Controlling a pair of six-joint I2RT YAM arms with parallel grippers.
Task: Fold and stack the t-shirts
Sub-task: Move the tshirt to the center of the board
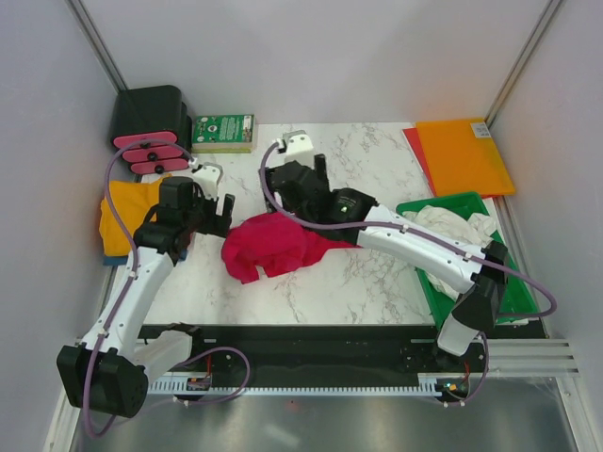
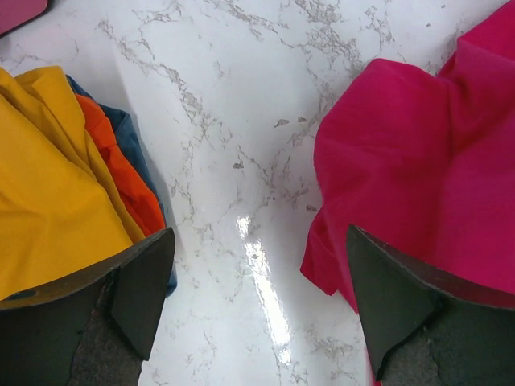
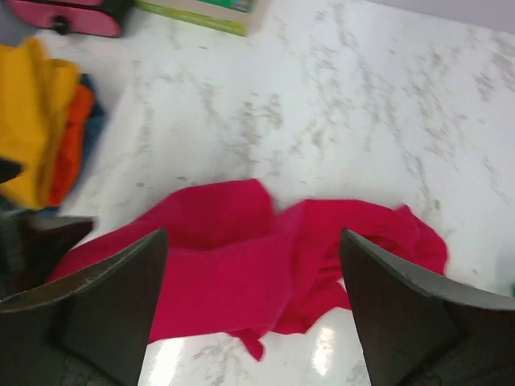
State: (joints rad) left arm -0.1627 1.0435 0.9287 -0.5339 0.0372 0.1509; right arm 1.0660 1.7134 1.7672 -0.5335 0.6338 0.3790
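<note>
From above, the crimson-red t-shirt point(image 1: 273, 247) lay crumpled in a heap at the middle of the marble bench point(image 1: 377, 282), unfolded. The left hand point(image 1: 224, 215) hung just beside its left edge and the right hand point(image 1: 292, 188) above its far side. A stack topped by a golden-yellow t-shirt point(image 1: 127, 212) sat at the bench's left edge. A white t-shirt point(image 1: 457, 226) waited in the green tray point(image 1: 426, 273) on the right.

In the left wrist view, the left hand's fingers point(image 2: 145, 281) stood wide apart and held nothing. Bare bench showed between them, with the yellow stack at one side and the red cloth at the other. Orange and blue layers showed under the yellow.

In the right wrist view, the right hand's fingers point(image 3: 121, 289) were likewise spread and empty, hovering over the rumpled red shirt.

The step in hand appeared to be taking up the red shirt to lay it flat, with no fold yet begun. The next move likely called for each hand to lower onto a separate edge or shoulder, pinch a single layer of cloth, and draw apart evenly so the shirt spread without bunching.
</note>
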